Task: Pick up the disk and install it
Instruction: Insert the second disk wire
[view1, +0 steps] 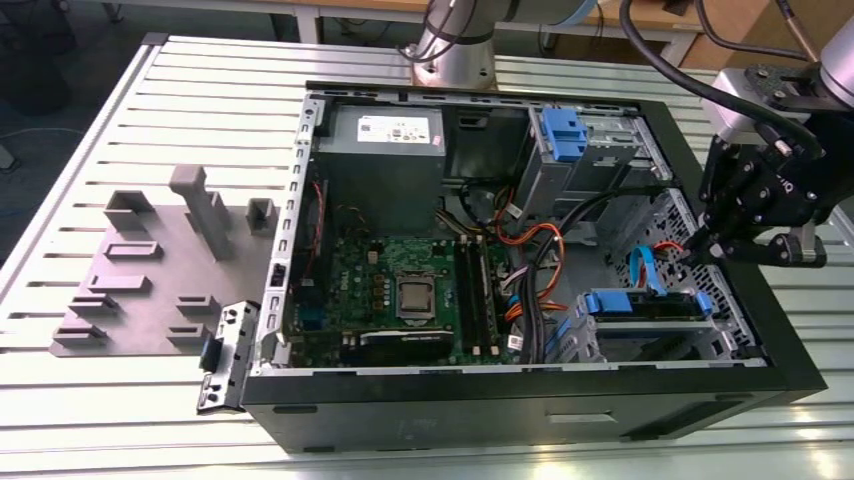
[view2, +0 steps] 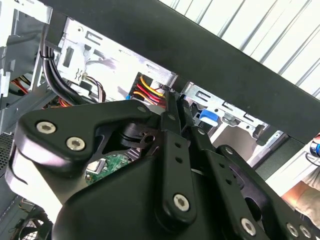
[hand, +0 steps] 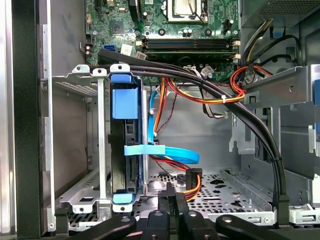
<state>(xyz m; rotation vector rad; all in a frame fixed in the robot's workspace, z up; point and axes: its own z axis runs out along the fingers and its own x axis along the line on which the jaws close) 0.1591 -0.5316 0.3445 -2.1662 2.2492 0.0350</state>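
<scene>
The disk (view1: 647, 303) lies in its blue carrier inside the grey cage at the near corner of the open computer case (view1: 534, 400), on the exterior view's right. In the first wrist view the disk (hand: 125, 102) shows edge-on between the cage's metal rails, blue tab outward. My gripper (view1: 694, 256) hangs over the case's wall on that same side, just above and beyond the disk, not touching it. In both wrist views the fingers (hand: 170, 200) (view2: 170, 115) are slightly apart with nothing between them.
A second blue-tabbed caddy (view1: 565, 135) stands in the far metal cage, next to the grey power supply (view1: 380, 135). Black, orange and blue cables (hand: 210, 90) cross between the motherboard (view1: 400, 280) and the disk cage. A grey slotted fixture (view1: 147, 270) lies outside the case.
</scene>
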